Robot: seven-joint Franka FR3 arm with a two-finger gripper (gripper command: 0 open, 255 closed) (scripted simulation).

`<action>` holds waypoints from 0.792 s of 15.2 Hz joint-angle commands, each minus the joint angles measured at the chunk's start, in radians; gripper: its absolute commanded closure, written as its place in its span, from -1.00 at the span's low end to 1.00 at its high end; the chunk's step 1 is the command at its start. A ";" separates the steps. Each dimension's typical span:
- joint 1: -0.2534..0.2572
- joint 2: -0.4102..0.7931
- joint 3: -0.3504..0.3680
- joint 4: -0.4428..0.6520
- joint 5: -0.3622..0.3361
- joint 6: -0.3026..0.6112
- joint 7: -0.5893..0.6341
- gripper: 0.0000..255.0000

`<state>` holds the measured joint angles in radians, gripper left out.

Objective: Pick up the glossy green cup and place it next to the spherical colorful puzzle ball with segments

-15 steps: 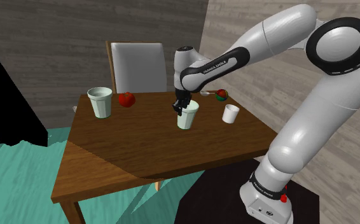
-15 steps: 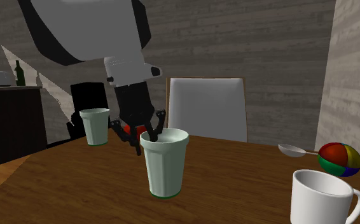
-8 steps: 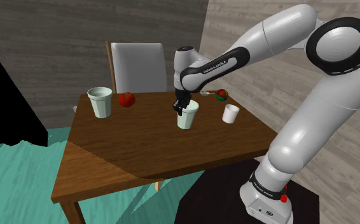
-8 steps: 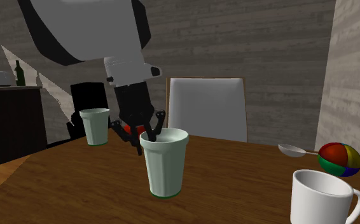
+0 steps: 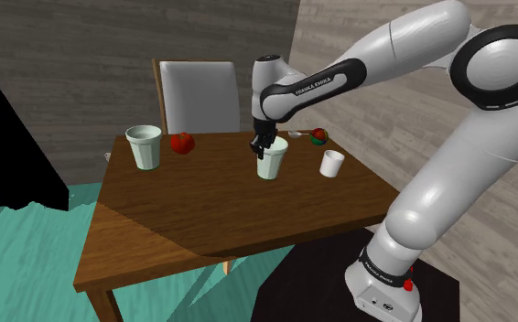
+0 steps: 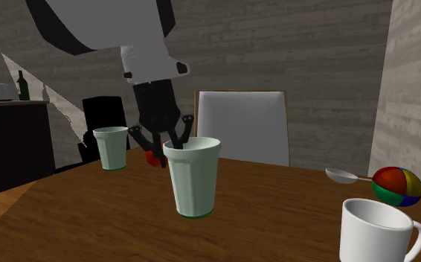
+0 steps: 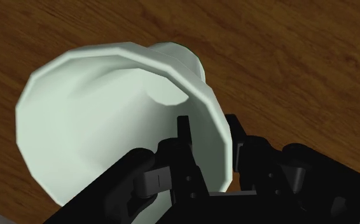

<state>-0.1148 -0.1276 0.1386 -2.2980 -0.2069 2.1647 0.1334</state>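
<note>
A pale green cup [image 5: 271, 163] with a darker green base hangs just above the middle of the wooden table [image 5: 202, 210], a little tilted. My gripper [image 5: 263, 144] is shut on its rim from above. In the wrist view one finger is inside the cup [image 7: 109, 121] and the other outside its wall, with the gripper [image 7: 210, 143] clasping it. In the second exterior view the cup [image 6: 192, 179] hangs below the gripper [image 6: 170, 145]. The segmented colorful puzzle ball [image 5: 319, 137] lies near the table's far edge; in the second exterior view the ball [image 6: 396, 186] is at the right.
A white mug [image 5: 331, 164] stands near the ball. A spoon [image 6: 343, 176] lies by the ball. A second pale green cup [image 5: 145, 146] and a red fruit [image 5: 182, 143] are at the shoulder view's left. A chair [image 5: 198, 96] stands behind the table.
The gripper has risen with the cup in it. The cup has come off the table, shifted slightly toward the ball, and tilted a little.
</note>
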 commanded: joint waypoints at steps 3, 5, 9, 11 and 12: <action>0.002 -0.023 0.000 0.032 0.011 -0.053 -0.013 1.00; 0.003 -0.033 0.000 0.049 0.015 -0.080 -0.020 1.00; 0.004 -0.052 -0.001 0.085 0.023 -0.133 -0.032 1.00; 0.005 -0.060 -0.001 0.104 0.027 -0.159 -0.038 1.00; 0.005 -0.063 -0.001 0.114 0.028 -0.173 -0.041 1.00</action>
<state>-0.1099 -0.1876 0.1377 -2.1959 -0.1800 2.0063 0.0959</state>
